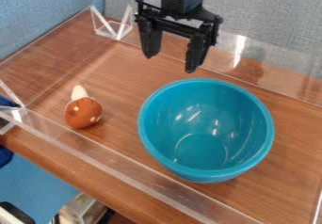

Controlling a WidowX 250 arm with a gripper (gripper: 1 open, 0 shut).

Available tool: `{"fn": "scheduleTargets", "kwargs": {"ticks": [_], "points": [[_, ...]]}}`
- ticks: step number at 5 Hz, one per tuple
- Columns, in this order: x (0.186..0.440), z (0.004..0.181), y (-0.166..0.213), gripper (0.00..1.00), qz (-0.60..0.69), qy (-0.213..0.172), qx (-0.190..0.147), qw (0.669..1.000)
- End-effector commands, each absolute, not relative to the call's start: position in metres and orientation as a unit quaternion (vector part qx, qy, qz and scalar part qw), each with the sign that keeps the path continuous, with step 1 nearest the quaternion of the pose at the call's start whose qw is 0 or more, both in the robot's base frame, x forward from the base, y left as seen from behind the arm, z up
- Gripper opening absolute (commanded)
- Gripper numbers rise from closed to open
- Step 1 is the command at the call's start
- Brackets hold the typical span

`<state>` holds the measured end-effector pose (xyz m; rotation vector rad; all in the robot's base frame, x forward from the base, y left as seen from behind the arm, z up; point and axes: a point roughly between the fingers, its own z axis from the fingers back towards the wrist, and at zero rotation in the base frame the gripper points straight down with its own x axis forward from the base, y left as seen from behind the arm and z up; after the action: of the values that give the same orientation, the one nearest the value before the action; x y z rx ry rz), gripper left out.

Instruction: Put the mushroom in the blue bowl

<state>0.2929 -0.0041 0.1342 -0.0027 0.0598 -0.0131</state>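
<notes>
On the wooden table, near its left edge and just inside the clear front wall, the mushroom lies tipped on its side, orange-brown cap toward the camera and pale stem pointing up and back. It rests apart from the blue bowl, which stands to its right with bare tabletop between them; the bowl appears empty.

Handling judgement: the mushroom looks like a small, light, rigid toy. Its glossy, rounded cap is likely to slip between flat pads and may squirt out or roll under uneven pressure. The most secure hold is probably across the widest part of the cap, with the fingers on either side so that the curve seats between them. The stem is narrower and offers less surface. Breakage seems unlikely, so moderate closing force should suffice. The bowl is deep and wide, so release from above its rim should be forgiving.

Arm pose: the gripper hangs at the rear of the table, behind the bowl and well apart from the mushroom. It points straight down, with both dark fingers spread wide and nothing between them. To reach the mushroom, it would need to travel left and toward the camera, then descend.
</notes>
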Motion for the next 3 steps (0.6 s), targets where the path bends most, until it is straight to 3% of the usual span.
{"fn": "scheduleTargets", "kwargs": {"ticks": [1, 3], "points": [[0.29, 0.128, -0.003, 1.0, -0.002, 0.039, -0.002, 0.999], [0.258, 0.123, 0.05, 1.0, 0.114, 0.036, 0.002, 0.993]]}}
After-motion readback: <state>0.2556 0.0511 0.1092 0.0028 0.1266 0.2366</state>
